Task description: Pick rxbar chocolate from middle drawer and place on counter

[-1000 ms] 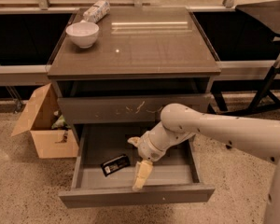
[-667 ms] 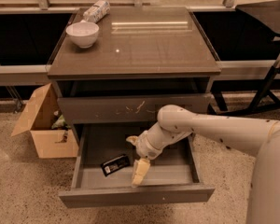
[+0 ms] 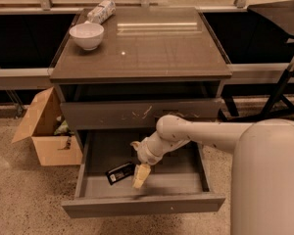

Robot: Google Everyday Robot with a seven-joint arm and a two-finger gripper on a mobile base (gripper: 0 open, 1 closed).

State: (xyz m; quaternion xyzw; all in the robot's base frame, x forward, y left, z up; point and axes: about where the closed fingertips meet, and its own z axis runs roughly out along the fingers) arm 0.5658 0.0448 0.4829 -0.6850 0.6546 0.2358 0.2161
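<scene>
Gripper [image 3: 140,175] hangs lower centre in the middle drawer [image 3: 142,204], grip wide open; rxbar chocolate [image 3: 120,172] just frame-left; counter [image 3: 152,48] above bears a white bowl [image 3: 86,35].

Warm, dim light with glare up top
We see a streak of glare on the counter [image 3: 161,53] and a small highlight near the white bowl [image 3: 86,35]; the middle drawer [image 3: 142,205] lies in shade, where the gripper [image 3: 140,175] hangs pale over its floor, just beside the dark rxbar chocolate [image 3: 120,172]
</scene>
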